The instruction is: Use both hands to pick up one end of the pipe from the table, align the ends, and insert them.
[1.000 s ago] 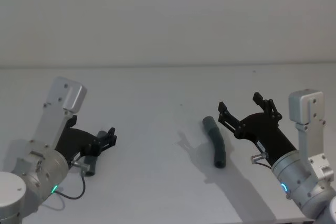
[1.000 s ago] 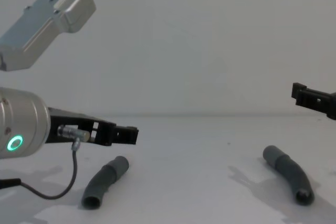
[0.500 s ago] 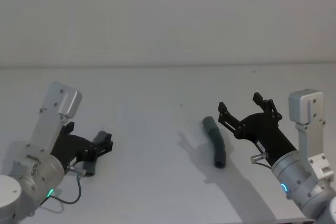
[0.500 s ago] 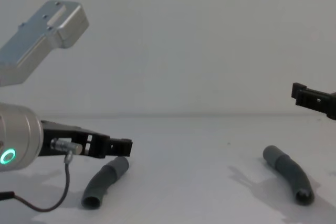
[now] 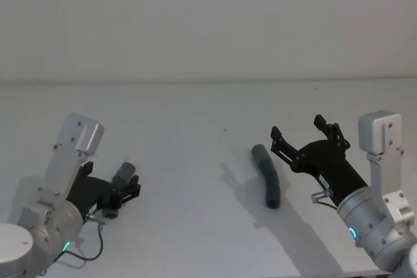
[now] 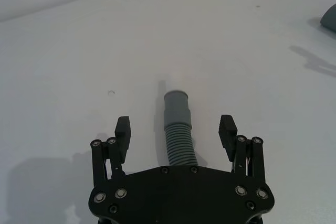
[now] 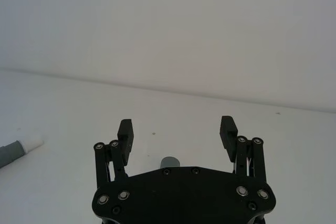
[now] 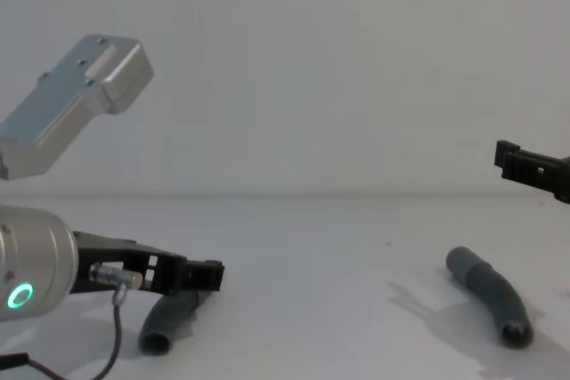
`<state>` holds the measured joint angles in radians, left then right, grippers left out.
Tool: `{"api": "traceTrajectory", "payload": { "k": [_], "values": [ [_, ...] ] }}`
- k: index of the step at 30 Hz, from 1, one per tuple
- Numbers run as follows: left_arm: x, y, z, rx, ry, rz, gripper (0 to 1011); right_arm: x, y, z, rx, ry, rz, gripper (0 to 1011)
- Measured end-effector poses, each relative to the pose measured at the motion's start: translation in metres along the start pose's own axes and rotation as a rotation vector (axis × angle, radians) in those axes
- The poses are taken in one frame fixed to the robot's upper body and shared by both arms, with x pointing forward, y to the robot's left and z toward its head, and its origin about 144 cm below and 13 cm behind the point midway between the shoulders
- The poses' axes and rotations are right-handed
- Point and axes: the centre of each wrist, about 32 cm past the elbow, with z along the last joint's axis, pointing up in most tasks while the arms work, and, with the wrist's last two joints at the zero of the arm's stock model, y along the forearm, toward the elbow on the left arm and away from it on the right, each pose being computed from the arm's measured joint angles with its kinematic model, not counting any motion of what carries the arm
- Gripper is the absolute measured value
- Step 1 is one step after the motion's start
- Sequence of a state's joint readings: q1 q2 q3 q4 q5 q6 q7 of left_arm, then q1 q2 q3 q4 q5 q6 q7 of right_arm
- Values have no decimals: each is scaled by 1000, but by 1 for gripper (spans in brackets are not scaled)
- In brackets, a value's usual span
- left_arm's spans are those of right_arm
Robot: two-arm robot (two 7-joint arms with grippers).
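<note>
Your left arm has come down in the last moment. In the lower left of the head view, the left pincer (image 6: 175,127) now sits low over the worktop (image 5: 195,128), and it is around the left hose piece (image 6: 177,109) instead of above it. I judge that the reach is nearly finished and the grasp can follow. This pincer is wide open and holds nothing. Its fingers stand on each side of the ribbed body with a gap on both sides, and the smooth cuff points out in front. The right pincer (image 5: 298,128) has not moved. It is also wide open and empty, raised at the right of the frame, near but apart from the right hose piece (image 5: 267,175) lying on the worktop.
</note>
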<state>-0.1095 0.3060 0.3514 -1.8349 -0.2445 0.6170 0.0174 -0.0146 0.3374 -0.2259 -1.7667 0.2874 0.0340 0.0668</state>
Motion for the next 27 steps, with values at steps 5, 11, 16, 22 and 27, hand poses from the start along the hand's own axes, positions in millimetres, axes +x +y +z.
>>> {"api": "traceTrajectory", "payload": {
  "k": [5, 11, 16, 22, 27],
  "values": [
    [-1, -4, -1, 6, 1, -2, 1001, 0, 0, 0, 0, 0, 0, 1002],
    [-1, -9, -1, 12, 1, -7, 1001, 0, 0, 0, 0, 0, 0, 1002],
    [-1, -14, 2, 23, -2, -12, 1001, 0, 0, 0, 0, 0, 0, 1002],
    [1, -19, 5, 36, -6, -17, 1001, 0, 0, 0, 0, 0, 0, 1002],
    [2, -23, 7, 51, -4, -20, 1001, 0, 0, 0, 0, 0, 0, 1002]
  ]
}}
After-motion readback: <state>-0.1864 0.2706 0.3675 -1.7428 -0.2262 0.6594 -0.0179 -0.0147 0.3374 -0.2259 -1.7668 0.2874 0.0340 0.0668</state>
